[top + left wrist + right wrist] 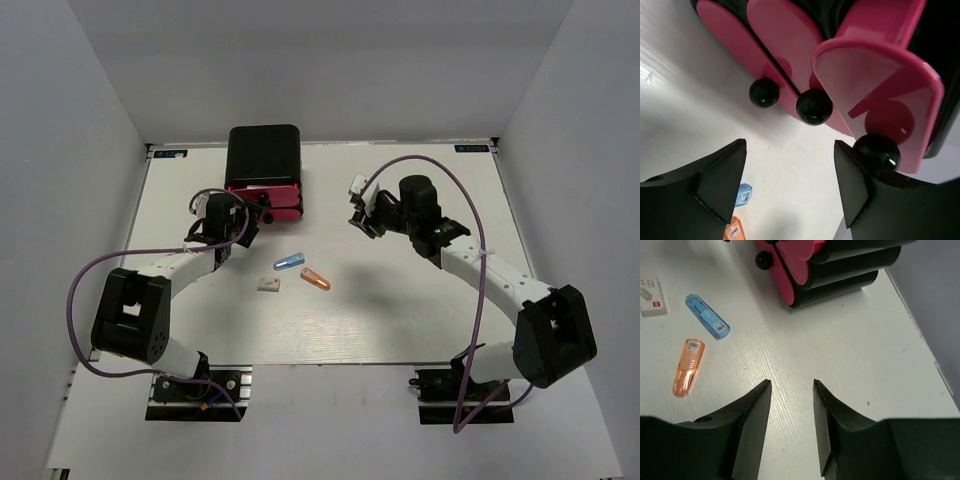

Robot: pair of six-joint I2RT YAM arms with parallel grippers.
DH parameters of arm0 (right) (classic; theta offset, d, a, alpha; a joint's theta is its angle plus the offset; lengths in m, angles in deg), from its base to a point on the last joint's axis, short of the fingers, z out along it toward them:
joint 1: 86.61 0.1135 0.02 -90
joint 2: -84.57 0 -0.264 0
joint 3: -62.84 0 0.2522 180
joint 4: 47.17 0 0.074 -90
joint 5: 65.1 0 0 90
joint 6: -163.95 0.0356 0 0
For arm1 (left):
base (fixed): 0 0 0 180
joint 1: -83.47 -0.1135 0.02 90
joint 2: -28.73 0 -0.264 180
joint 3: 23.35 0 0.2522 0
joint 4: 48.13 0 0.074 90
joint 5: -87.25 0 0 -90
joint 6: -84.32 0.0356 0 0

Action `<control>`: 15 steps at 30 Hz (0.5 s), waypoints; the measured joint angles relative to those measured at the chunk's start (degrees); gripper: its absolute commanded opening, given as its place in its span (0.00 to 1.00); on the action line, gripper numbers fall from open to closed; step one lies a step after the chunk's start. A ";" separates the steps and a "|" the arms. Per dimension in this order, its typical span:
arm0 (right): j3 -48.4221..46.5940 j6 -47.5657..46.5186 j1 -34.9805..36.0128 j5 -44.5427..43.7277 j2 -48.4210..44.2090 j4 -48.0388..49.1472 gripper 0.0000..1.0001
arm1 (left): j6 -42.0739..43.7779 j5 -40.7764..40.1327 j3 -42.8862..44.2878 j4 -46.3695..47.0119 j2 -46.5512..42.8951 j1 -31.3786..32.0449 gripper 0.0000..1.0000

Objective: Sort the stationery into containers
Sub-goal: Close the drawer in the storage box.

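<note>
Left gripper [790, 150], fingers apart, sits just before the drawers [785, 55] of the box [265, 150] at the far edge; one drawer juts out. Right gripper [790, 385], also apart, hovers right of the box. Blue pen [288, 263], orange pen [316, 280] and block [268, 286] lie mid-table [400, 320], between the arms.

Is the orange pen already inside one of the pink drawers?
No, the orange pen lies out on the white table, near the blue pen.

Drawers [880, 75]: pink plastic, smooth, glossy, reflections seen. Knobs [814, 106]: black, highly polished. Orange pen [688, 366], blue pen [707, 316]: translucent plastic. Table [850, 355]: white, matt, fine grain noted. Box [850, 265]: black, satin sheen.
</note>
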 measured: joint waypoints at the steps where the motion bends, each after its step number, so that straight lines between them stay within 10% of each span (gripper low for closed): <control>1: 0.57 0.04 -0.17 0.02 -0.55 -0.04 0.45 | -0.20 -0.46 0.35 -0.07 0.13 0.00 0.81; 9: 3.85 0.46 -0.61 0.28 -2.62 -0.17 0.45 | -1.03 -2.03 5.57 -0.79 3.06 0.00 0.79; 15: 6.71 0.46 -0.68 0.46 -4.24 -0.35 0.45 | -1.57 -1.92 5.86 0.85 3.21 0.00 0.51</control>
